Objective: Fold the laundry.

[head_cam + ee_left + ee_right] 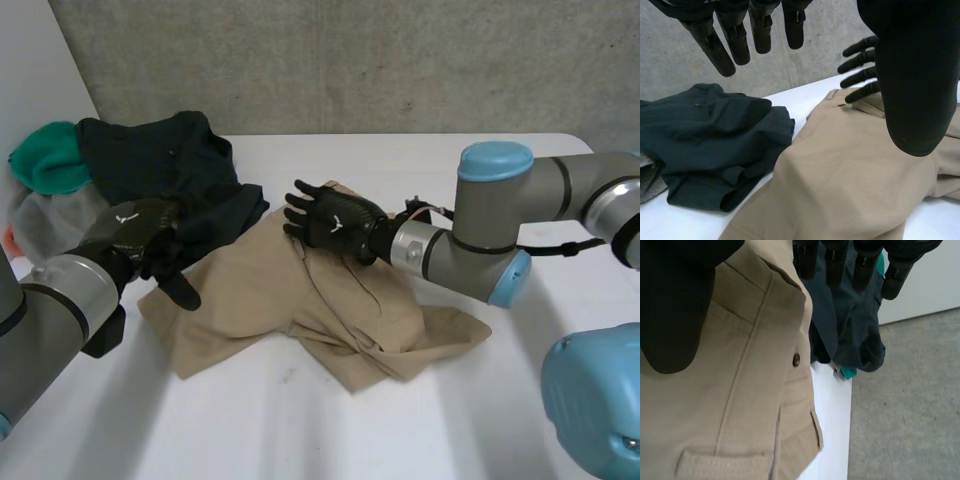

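straight, relaxed fingers (863,267) of the right hand (335,218) hovered over the waistband end of the tan trousers (260,300), gripping nothing. the left hand (140,235) hung over the trousers' opposite edge, fingers (761,32) loose, empty. the trousers lay crumpled on the tabletop (420,420), against a dark garment (170,160).

The dark garment (160,160) lies beside the tan trousers' (330,310) edge at 10 o'clock. It also hides part of the green cloth (48,160) and grey cloth (50,225) at the worktop's (300,430) 9 o'clock side. The right robot hand (335,220) covers part of the waistband. The left robot hand (140,235) covers the trousers' 9 o'clock edge.
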`<act>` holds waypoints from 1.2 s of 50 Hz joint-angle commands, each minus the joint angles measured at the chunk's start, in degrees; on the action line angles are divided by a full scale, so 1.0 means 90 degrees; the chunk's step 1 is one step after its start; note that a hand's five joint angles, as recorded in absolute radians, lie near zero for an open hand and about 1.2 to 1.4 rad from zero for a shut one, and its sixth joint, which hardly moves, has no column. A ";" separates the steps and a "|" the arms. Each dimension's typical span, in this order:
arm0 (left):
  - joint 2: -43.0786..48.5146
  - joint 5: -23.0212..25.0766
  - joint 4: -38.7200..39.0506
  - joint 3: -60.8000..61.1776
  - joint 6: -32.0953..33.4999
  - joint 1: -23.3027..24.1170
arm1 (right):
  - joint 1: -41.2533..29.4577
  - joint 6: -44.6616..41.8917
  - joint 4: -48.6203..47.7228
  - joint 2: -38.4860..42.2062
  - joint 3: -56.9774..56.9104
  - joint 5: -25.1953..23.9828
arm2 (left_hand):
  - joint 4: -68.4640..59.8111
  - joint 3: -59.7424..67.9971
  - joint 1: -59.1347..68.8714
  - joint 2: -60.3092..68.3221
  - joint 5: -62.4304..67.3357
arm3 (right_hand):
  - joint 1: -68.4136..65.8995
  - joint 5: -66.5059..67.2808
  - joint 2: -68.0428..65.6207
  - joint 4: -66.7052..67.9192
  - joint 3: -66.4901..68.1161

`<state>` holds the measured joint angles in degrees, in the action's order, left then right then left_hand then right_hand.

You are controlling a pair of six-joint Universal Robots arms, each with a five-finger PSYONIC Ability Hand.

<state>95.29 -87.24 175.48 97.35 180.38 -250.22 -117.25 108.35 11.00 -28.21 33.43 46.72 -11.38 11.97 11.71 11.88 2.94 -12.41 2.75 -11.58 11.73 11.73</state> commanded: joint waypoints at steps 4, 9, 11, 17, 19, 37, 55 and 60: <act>-0.0060 0.0084 0.0033 -0.0103 0.0094 -0.0020 | -0.0088 -0.0223 -0.0100 0.0342 -0.0969 0.0287 | 0.0154 -0.0219 -0.0190 -0.0209 -0.0327 | -0.7510 0.7472 -0.7603 0.7586 0.7586; -0.0002 0.0142 0.0023 -0.0337 0.0134 0.0068 | 0.0010 0.1219 -0.0090 -0.0429 -0.0961 0.0911 | 0.0154 -0.0219 -0.0190 -0.0209 -0.0327 | -0.7510 0.7472 -0.7603 0.7586 0.7586; 0.0096 0.0103 0.0014 -0.0562 0.0124 0.0175 | 0.0010 0.2147 -0.0119 -0.0888 -0.0649 0.1243 | 0.0154 -0.0219 -0.0190 -0.0209 -0.0327 | -0.7510 0.7472 -0.7603 0.7586 0.7586; 0.0593 -0.0101 -0.0123 -0.1226 -0.0120 0.0556 | 0.0166 0.2717 -0.0353 -0.2011 0.0561 0.1781 | 0.0154 -0.0219 -0.0190 -0.0209 -0.0327 | -0.7510 0.7472 -0.7603 0.7586 0.7586; 0.0925 -0.0296 -0.0221 -0.1548 -0.0383 0.0722 | 0.0186 0.2707 -0.0509 -0.2480 0.1060 0.2083 | 0.0154 -0.0219 -0.0190 -0.0209 -0.0327 | -0.7510 0.7472 -0.7603 0.7586 0.7586; 0.4284 0.0005 -0.2310 -0.4760 -0.2698 0.2645 | 0.0205 0.3057 -0.1027 -0.4287 0.3297 0.3099 | 0.0154 -0.0219 -0.0190 -0.0209 -0.0327 | -0.7510 0.7472 -0.7603 0.7586 0.7586; 0.4912 -0.1575 -0.1627 -0.5816 -0.1645 0.3077 | 0.0488 0.3889 -0.1115 -0.4561 0.4000 0.3412 | -0.7624 0.7559 0.7588 0.7568 0.7451 | -0.7510 0.7472 -0.7603 0.7586 0.7586; 0.4023 -0.1197 -0.1647 -0.5963 -0.0406 0.2228 | 0.0927 0.3615 -0.1095 -0.4327 0.4157 0.3471 | -0.7624 0.7559 0.7588 0.7568 0.7451 | -0.7510 0.7472 -0.7603 0.7586 0.7586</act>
<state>138.96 -100.13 161.06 44.74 166.47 -223.05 -112.54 143.32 1.03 -69.19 69.47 77.46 -68.32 67.56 65.95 68.31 57.14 -63.90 57.65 -67.26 68.03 67.79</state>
